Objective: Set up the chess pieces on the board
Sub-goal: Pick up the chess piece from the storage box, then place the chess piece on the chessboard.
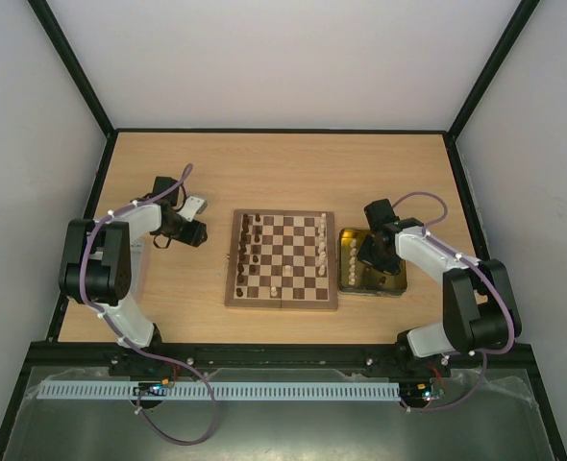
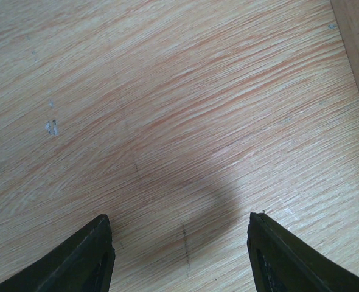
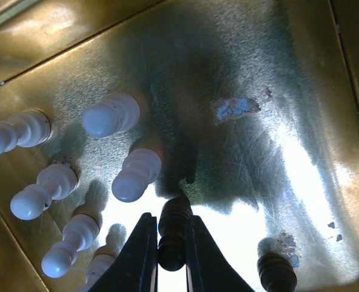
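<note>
1. The left arm [image 1: 110, 274] and right arm [image 1: 461, 307] have white shells and black joint housings.
2. A purple cable [image 1: 420, 196] loops along each.
3. The left fingers [image 2: 82, 261] and right fingers [image 3: 140, 255] are dark and tapered.

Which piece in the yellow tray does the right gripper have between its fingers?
The dark piece at bottom centre, pinched in the right gripper. The other dark piece stands apart at lower right; the pale pieces stand left, untouched.

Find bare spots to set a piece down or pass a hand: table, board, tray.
Free: table beyond the board; table left of it, under the open left end effector; board's middle files, mostly; tray floor away from the cream pieces. Crowded: the board's outer files; the tray's board side, where the right end effector clamps a dark piece beside them.
</note>
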Available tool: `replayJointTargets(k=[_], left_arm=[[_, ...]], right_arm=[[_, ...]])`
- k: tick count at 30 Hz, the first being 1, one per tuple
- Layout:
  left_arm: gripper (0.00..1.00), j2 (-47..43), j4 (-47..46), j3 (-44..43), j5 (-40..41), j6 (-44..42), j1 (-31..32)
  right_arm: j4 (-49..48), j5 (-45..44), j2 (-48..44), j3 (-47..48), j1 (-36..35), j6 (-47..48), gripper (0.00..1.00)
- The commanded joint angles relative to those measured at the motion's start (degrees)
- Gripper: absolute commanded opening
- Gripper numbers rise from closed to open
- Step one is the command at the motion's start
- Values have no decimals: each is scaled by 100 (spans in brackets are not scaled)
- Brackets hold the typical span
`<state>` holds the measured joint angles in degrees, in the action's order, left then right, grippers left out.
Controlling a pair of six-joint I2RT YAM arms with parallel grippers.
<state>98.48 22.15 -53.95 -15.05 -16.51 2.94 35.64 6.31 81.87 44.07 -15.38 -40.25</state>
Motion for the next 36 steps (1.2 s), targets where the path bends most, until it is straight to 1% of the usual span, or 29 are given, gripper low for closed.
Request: replayJointTargets(k=[1, 4, 7, 12, 15, 19, 22, 25, 29, 36], left_arm=[[61, 24, 356, -7, -57, -28, 4], [61, 31, 361, -9, -52, -28, 5], [61, 29, 362, -1, -56, -41, 5], [61, 31, 378, -14, -65, -40, 13], [61, 55, 361, -10, -54, -36, 31], [61, 65, 336, -10, -3, -36, 31], [61, 42, 323, 4, 38, -32, 31], [61, 9, 297, 29, 97, -27, 31], [61, -24, 283, 59, 116, -30, 16], [61, -52, 277, 69, 136, -28, -13]], right_arm=[[8, -90, 55, -19, 25, 8, 5], [116, -143, 11, 34, 18, -4, 3], [375, -228, -230, 157, 24, -14, 2], [1145, -292, -864, 593, -19, 97, 3], [1642, -374, -1155, 1017, -280, 61, 3], [2040, -405, -1262, 1473, -1101, -302, 3], [2013, -453, -1144, 1685, -1821, -710, 2], [1791, -435, -908, 1812, -2502, -1087, 2], [1552, -518, -257, 2172, -3338, -1348, 2], [1297, -531, 825, 3050, -4263, -1498, 2]])
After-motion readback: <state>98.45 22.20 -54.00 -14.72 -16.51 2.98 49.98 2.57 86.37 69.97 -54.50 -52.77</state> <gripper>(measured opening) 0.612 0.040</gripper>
